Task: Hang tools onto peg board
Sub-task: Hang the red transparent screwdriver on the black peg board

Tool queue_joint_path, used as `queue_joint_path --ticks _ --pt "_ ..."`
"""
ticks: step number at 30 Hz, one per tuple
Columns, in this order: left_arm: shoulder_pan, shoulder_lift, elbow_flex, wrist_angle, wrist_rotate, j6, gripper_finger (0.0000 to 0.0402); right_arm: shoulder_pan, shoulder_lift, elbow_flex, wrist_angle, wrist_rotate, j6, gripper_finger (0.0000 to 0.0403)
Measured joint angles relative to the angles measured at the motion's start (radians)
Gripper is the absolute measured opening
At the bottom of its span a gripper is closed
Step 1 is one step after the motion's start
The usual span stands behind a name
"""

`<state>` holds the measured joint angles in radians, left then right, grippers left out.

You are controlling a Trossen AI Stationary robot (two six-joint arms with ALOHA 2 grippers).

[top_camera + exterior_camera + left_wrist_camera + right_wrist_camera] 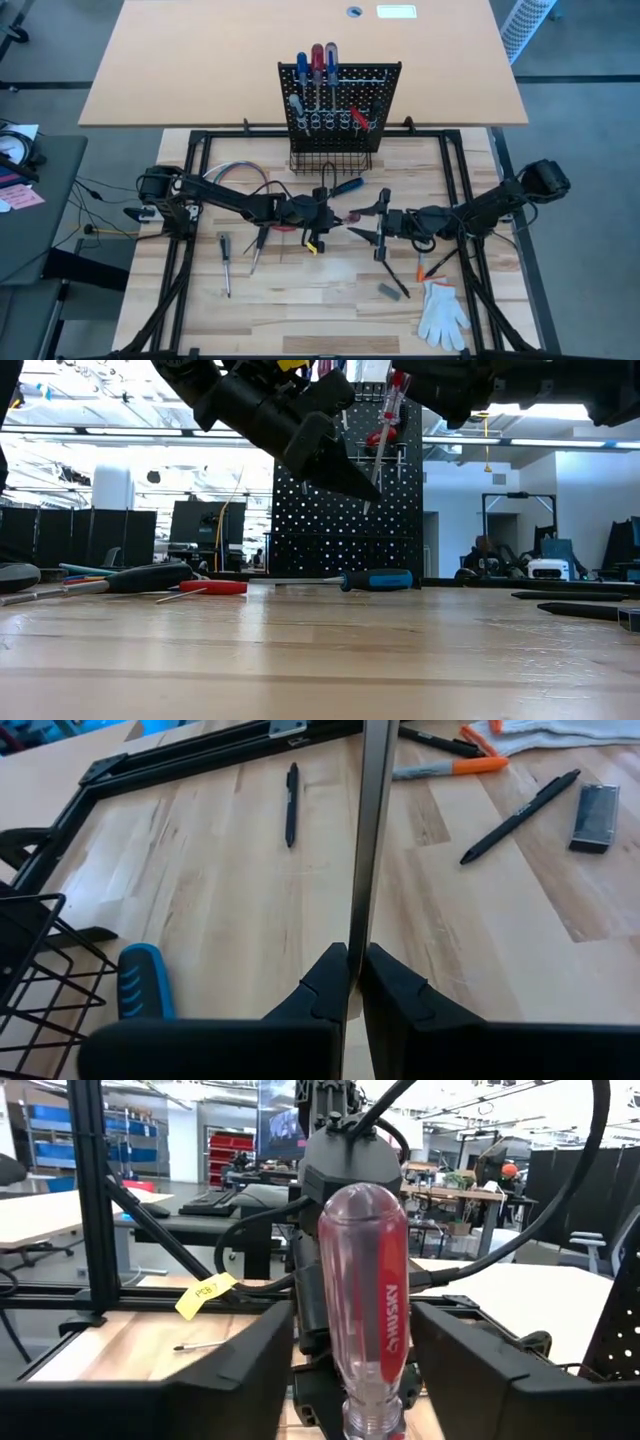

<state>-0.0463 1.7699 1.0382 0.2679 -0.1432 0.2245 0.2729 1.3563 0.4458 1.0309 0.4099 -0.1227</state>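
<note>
So the screwdriver (365,1310) we're all watching, the one with the clear handle and a red stripe, is up in the air over the middle of the table, just in front of the peg board (340,95). It isn't on the board. In the low view it hangs tilted, handle up and tip down.

The left gripper (355,965) has its fingers pinched tight on the thin metal shaft (370,840), so that's a proper grip. The right gripper (352,1315) is at the other end: its two fingers stand on either side of the handle, and we can see a gap beside it. We'd call that one spread open around the handle, not clamped.

The peg board stands upright at the far edge of the table. A few red and blue handled screwdrivers (318,58) already stick up from its top row, and the black wire basket (330,160) sits at its base.

More tools are lying flat on the wood. A blue-handled screwdriver (345,186) is just in front of the basket, and two more drivers (224,255) are under the left arm. Near the right arm we've got an orange marker (450,767), a black pen (520,815) and a white glove (442,312).
</note>
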Motion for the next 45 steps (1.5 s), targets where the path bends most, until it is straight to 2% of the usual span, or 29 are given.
queue_joint_path --ticks 3,6,12,19,24,27,30,33,37,40,45 --pt "0.000 0.000 0.000 -0.008 0.000 0.001 0.0010 0.000 0.000 0.000 0.000 -0.019 -0.006 0.0226" --pt "0.000 0.000 0.000 -0.020 0.013 0.024 0.0010 -0.001 0.000 0.000 -0.001 -0.062 -0.006 0.0212" --pt "-0.001 0.000 0.000 -0.035 0.034 0.034 0.0010 -0.001 0.000 0.000 0.001 -0.071 -0.016 0.0188" --pt "-0.005 0.000 0.000 -0.039 0.034 0.039 0.0011 -0.001 0.017 0.023 -0.023 -0.075 -0.019 0.0193" --pt "-0.010 0.000 0.000 -0.035 0.036 0.045 0.0011 0.009 0.061 0.066 -0.036 -0.078 -0.094 0.0189" --pt "-0.011 0.000 0.000 -0.041 0.035 0.045 0.0011 0.014 0.072 0.075 -0.036 -0.073 -0.096 0.0173" --pt "-0.010 0.000 0.000 -0.042 0.035 0.044 0.0011 0.018 0.066 0.075 -0.040 -0.068 -0.095 0.0140" --pt "-0.011 0.000 0.001 -0.037 0.039 0.033 0.0011 0.029 0.044 0.075 -0.048 -0.033 -0.103 0.0095" --pt "-0.010 0.000 0.002 0.004 0.057 0.013 0.0024 0.065 0.011 0.075 -0.078 0.105 -0.108 0.0093" --pt "-0.005 0.000 0.001 0.044 0.110 -0.003 0.0052 0.099 -0.005 0.075 -0.085 0.199 -0.119 0.0093" --pt "0.010 0.000 0.000 0.075 0.182 -0.032 0.0108 0.128 -0.029 0.075 -0.070 0.254 -0.118 0.0093"
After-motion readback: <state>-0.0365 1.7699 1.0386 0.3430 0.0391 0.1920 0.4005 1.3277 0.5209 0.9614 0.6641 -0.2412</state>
